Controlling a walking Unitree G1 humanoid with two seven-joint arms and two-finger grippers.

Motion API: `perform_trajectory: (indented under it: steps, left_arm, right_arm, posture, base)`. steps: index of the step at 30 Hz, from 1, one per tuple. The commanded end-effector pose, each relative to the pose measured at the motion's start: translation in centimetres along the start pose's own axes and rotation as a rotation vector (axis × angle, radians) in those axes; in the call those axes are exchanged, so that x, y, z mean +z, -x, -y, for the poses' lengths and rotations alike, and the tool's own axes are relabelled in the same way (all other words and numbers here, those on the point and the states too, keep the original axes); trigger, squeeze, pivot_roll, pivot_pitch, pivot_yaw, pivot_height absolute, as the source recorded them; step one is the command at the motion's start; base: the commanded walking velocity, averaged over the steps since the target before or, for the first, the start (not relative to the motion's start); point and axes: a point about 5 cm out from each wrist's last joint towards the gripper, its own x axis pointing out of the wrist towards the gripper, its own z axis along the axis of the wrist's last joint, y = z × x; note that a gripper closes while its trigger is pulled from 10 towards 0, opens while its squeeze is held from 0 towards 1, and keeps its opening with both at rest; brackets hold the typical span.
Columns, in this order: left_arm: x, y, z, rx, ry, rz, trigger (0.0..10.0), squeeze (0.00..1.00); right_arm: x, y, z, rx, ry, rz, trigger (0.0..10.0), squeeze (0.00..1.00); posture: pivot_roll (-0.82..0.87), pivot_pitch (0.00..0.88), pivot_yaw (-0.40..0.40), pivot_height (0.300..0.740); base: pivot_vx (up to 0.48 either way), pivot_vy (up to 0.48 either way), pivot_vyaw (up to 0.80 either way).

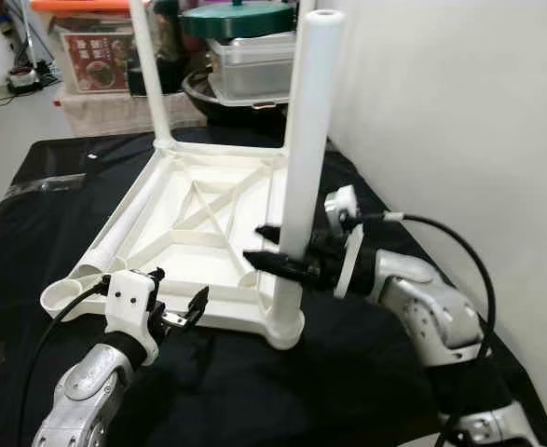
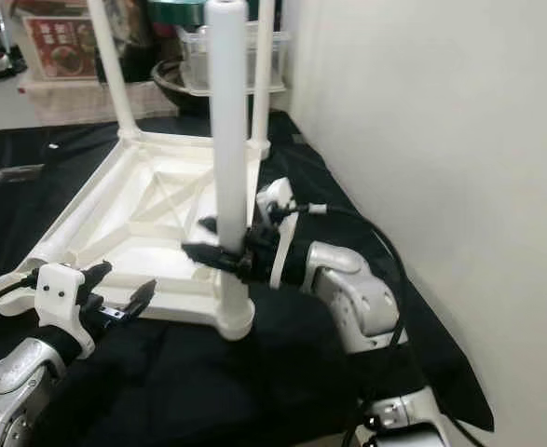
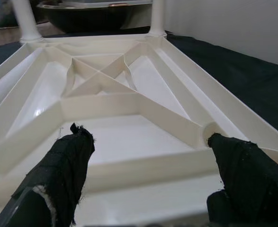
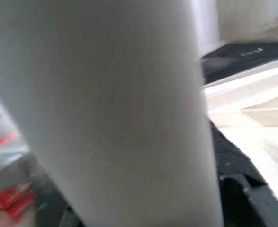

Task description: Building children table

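Observation:
A white plastic tabletop lies upside down on a black cloth. Two legs stand in its far corners. A third white leg stands upright in the near right corner socket, and my right gripper is shut on it low down, one black finger on each side. A loose leg lies along the tabletop's left rim, ending by the near left corner socket. My left gripper is open, just in front of the near rim and facing the ribbed underside.
A white wall runs close along the right. Behind the tabletop stand a black bowl, clear plastic containers under a green lid, and a plastic box with an orange lid. Black cloth lies bare on the left.

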Motion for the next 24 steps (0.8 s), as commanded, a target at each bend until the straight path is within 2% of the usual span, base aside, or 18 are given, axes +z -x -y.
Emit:
perform_trajectory:
  steps: [1,2,3,4,6,8,9,10,15,16,17,18,19,20,21,22,23,24]
  left_arm:
    - [-0.2,0.2,-0.1,-0.002,-0.011,-0.01,10.0,0.0]
    - [-0.2,0.2,-0.1,-0.004,-0.01,-0.011,10.0,0.0]
    - [-0.2,0.2,-0.1,-0.004,-0.01,-0.011,10.0,0.0]
    - [-0.2,0.1,0.0,-0.009,-0.009,-0.012,10.0,0.0]
    - [-0.2,0.1,0.0,-0.009,-0.009,-0.012,10.0,0.0]
    - [-0.2,0.0,0.2,-0.016,-0.007,-0.013,10.0,0.0]
    - [-0.2,0.0,0.2,-0.016,-0.007,-0.013,10.0,0.0]
    - [-0.2,0.0,0.2,-0.02,-0.006,-0.013,10.0,0.0]
    - [-0.2,0.1,0.1,-0.026,-0.002,-0.015,10.0,0.0]
    - [-0.1,0.1,0.2,-0.031,-0.001,-0.016,10.0,0.0]
    - [-0.1,0.1,0.2,-0.031,-0.001,-0.016,10.0,0.0]
    - [-0.1,0.1,0.2,-0.033,-0.001,-0.017,10.0,0.0]
    - [-0.1,0.1,0.2,-0.033,-0.001,-0.017,10.0,0.0]
    - [-0.1,0.0,0.2,-0.034,0.001,-0.016,10.0,0.0]
    - [-0.1,0.0,0.2,-0.034,0.001,-0.016,10.0,0.0]
    - [-0.1,0.0,0.2,-0.032,0.001,-0.012,10.0,0.0]
    - [-0.1,0.0,0.2,-0.028,0.001,-0.009,10.0,0.0]
    - [-0.1,0.0,0.2,-0.028,0.001,-0.009,10.0,0.0]
  right_arm:
    - [-3.4,1.1,5.1,-0.65,-0.105,-0.135,0.0,0.0]
    - [-4.7,3.6,7.2,-1.019,-0.175,-0.166,0.0,0.0]
    - [-4.7,3.6,7.2,-1.019,-0.175,-0.166,0.0,0.0]
    - [-6.1,7.3,8.1,-1.352,-0.213,-0.195,0.0,0.0]
    - [-6.1,7.3,8.1,-1.352,-0.213,-0.195,0.0,0.0]
    - [-8.6,13.3,7.0,-1.706,-0.172,-0.279,0.0,0.0]
    - [-8.6,13.3,7.0,-1.706,-0.172,-0.279,0.0,0.0]
    - [-9.7,14.7,5.3,-1.716,-0.174,-0.318,10.0,0.0]
    - [-9.3,13.5,4.2,-1.618,-0.206,-0.247,10.0,0.0]
    - [-7.3,10.6,4.1,-1.414,-0.227,-0.061,10.0,1.0]
    - [-7.3,10.6,4.1,-1.414,-0.227,-0.061,10.0,1.0]
    - [-5.4,7.8,3.8,-1.189,-0.278,0.076,10.0,1.0]
    - [-5.4,7.8,3.8,-1.189,-0.278,0.076,10.0,1.0]
    - [-3.1,5.4,3.5,-0.935,-0.261,0.154,10.0,1.0]
    - [-3.1,5.4,3.5,-0.935,-0.261,0.154,10.0,1.0]
    - [-0.7,3.7,2.8,-0.649,-0.244,0.204,10.0,0.0]
    - [1.0,3.1,2.4,-0.444,-0.211,0.213,10.0,0.0]
    - [1.0,3.1,2.4,-0.444,-0.211,0.213,10.0,0.0]
  posture:
    - [0.09,0.0,-0.062,0.74]
    - [0.08,0.0,-0.056,0.74]
    - [0.08,0.0,-0.056,0.74]
    - [0.07,0.0,-0.053,0.74]
    - [0.07,0.0,-0.053,0.74]
    - [0.07,0.0,-0.046,0.74]
    - [0.07,0.0,-0.046,0.74]
    - [0.03,0.0,-0.023,0.74]
    - [0.03,0.0,-0.023,0.74]
    - [0.03,0.0,-0.024,0.74]
    - [0.03,0.0,-0.024,0.74]
    - [0.03,0.0,-0.024,0.74]
    - [0.03,0.0,-0.024,0.74]
    - [0.04,0.0,-0.03,0.74]
    - [0.04,0.0,-0.03,0.74]
    - [0.05,0.0,-0.039,0.74]
    - [0.06,0.0,-0.047,0.74]
    - [0.06,0.0,-0.047,0.74]
  base:
    - [0.0,0.0,0.0]
    - [0.0,0.0,0.0]
    - [0.0,0.0,0.0]
    - [0.0,0.0,0.0]
    - [0.0,0.0,0.0]
    - [0.0,0.0,0.0]
    - [0.0,0.0,0.0]
    - [0.0,0.0,0.0]
    - [0.0,0.0,0.0]
    - [0.0,0.0,0.0]
    - [0.0,0.0,0.0]
    - [0.0,0.0,0.0]
    - [0.0,0.0,0.0]
    - [0.0,0.0,0.0]
    - [0.0,0.0,0.0]
    - [0.0,0.0,0.0]
    - [0.0,0.0,0.0]
    - [0.0,0.0,0.0]
